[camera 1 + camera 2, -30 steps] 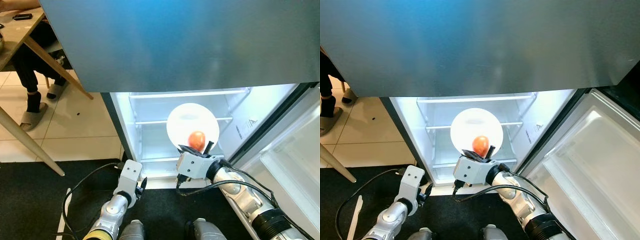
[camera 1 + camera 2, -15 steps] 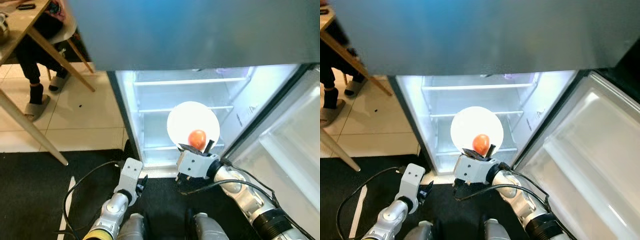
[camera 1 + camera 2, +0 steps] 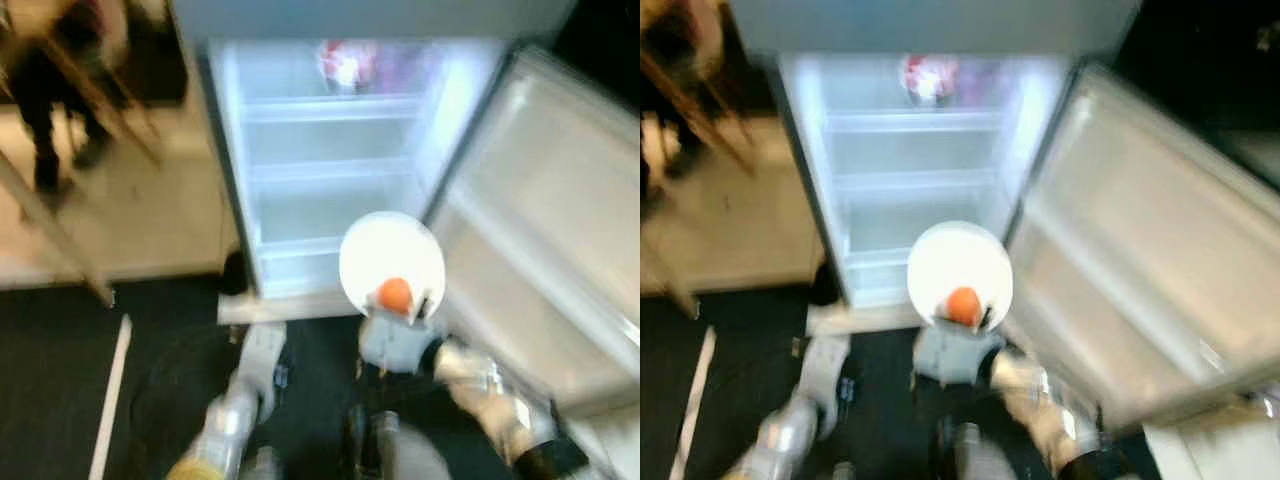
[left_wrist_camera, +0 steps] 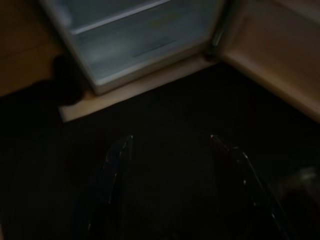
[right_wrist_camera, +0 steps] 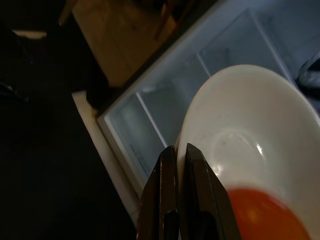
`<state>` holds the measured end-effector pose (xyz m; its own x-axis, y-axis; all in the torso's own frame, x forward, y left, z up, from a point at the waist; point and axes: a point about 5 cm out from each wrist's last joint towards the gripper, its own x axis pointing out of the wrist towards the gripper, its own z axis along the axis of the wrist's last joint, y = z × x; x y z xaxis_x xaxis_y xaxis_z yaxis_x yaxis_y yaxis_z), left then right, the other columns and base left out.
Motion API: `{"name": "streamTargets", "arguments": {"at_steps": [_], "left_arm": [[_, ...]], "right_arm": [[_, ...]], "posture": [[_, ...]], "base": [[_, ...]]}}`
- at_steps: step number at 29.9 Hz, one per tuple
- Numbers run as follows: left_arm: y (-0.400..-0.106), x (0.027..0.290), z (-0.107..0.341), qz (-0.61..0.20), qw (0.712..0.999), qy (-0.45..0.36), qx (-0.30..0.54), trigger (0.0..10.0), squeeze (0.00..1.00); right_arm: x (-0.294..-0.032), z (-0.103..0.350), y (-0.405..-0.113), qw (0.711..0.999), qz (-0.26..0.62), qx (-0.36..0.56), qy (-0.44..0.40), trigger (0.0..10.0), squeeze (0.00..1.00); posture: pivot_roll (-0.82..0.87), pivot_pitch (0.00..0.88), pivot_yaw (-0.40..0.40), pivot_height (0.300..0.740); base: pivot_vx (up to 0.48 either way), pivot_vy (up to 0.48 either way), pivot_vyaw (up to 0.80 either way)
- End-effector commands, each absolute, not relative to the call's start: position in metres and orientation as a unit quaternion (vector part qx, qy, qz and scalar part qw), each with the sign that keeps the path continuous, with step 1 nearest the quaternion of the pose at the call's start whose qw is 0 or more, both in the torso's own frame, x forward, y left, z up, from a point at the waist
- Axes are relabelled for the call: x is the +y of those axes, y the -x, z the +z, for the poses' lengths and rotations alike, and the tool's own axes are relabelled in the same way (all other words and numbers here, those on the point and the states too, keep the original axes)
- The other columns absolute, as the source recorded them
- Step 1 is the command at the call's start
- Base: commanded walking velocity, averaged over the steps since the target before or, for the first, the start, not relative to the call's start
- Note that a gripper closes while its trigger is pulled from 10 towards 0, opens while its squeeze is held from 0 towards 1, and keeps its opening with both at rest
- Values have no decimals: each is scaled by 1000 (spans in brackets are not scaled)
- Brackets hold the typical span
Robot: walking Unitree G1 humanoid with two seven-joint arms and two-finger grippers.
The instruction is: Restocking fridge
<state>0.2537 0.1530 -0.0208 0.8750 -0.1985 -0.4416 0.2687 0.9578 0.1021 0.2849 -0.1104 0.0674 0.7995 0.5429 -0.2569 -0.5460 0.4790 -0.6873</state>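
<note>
My right gripper (image 5: 177,148) is shut on the rim of a white plate (image 3: 392,252), held in front of the open fridge (image 3: 330,170). An orange-red round fruit (image 3: 395,293) rests on the plate's near side, also seen as the fruit (image 5: 265,216) on the plate (image 5: 240,115) in the right wrist view. My left gripper (image 4: 170,142) hangs low over the black mat, open and holding nothing, with the fridge's bottom edge (image 4: 145,82) beyond it. The lit shelves are bare except for a red and white package (image 3: 345,62) and a purple item on the upper one.
The fridge door (image 3: 540,220) stands open to the right, close to my right arm. A person's legs and a wooden table leg (image 3: 50,110) are blurred at the left on the tiled floor. A white strip (image 3: 110,400) lies on the black mat (image 3: 160,340).
The whole picture has shifted and blurred, so the camera moved; more of the fridge's upper shelf and door now shows. The plate with the fruit stays in my right gripper.
</note>
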Motion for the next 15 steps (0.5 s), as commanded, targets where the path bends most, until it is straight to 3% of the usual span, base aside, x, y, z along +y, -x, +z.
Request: {"name": "streamTargets", "arguments": {"at_steps": [1,15], "left_arm": [[-245,156,-29,-116,961,-80,239,10000,0],[-245,160,-29,-110,960,-86,243,10000,0]], "right_arm": [[-107,75,-287,864,314,-14,394,10000,0],[-109,73,-285,867,309,-8,392,10000,0]], "posture": [[-88,175,-15,723],[-89,180,-11,723]], "base": [[0,0,0],[0,0,0]]}}
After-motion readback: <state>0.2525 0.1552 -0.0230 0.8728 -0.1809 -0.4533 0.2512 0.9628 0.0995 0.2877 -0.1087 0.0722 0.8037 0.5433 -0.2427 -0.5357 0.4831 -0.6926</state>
